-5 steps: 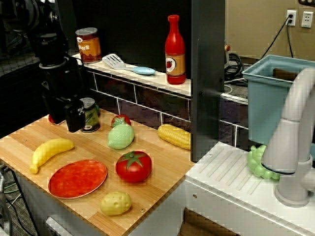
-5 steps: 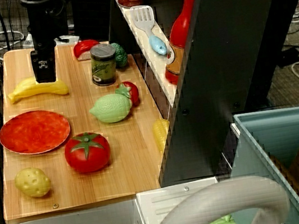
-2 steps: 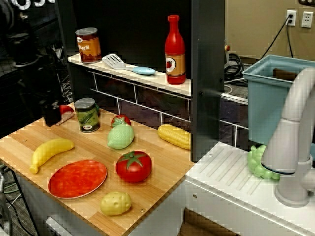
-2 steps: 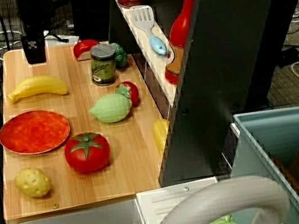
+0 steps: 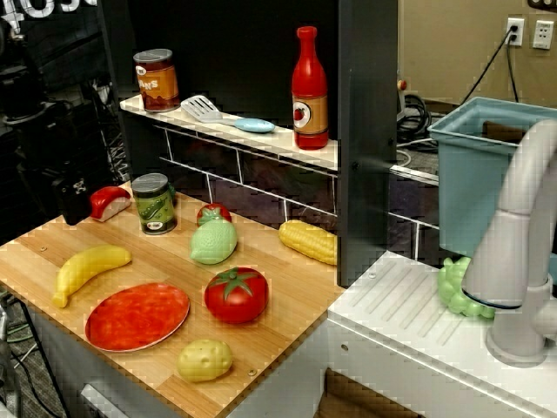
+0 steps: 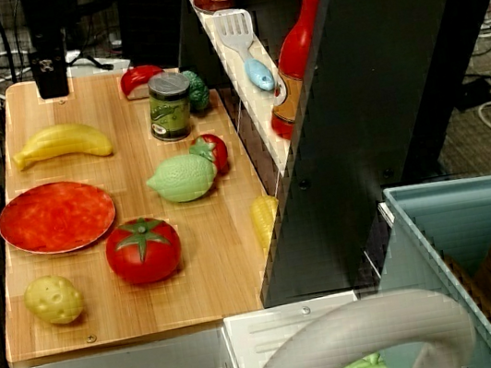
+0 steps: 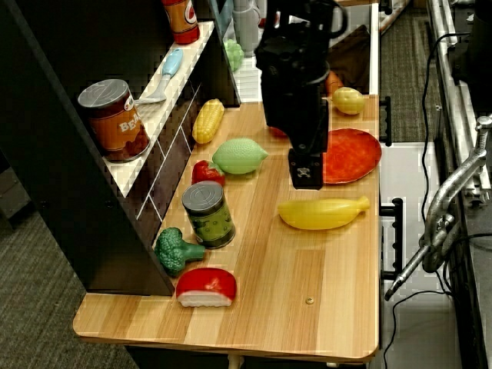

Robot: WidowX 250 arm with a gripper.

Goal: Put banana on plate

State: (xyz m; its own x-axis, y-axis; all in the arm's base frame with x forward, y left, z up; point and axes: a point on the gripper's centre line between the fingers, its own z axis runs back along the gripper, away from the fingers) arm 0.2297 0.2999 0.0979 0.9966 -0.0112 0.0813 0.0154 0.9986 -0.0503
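Observation:
The yellow banana lies flat on the wooden board near its left edge. Just in front of it sits the red-orange plate, with nothing on it. My black gripper hangs raised over the banana, not touching it. Nothing is held in it. Its fingers show as one dark block, so the gap between them is hidden.
A tomato, a yellow potato, a green lemon, a corn cob, a green can, broccoli and a red-and-white piece share the board. The shelf holds a can, spatula and red bottle. A sink lies right.
The gripper has moved back from the plate's edge to above the banana. The banana and plate have not moved.

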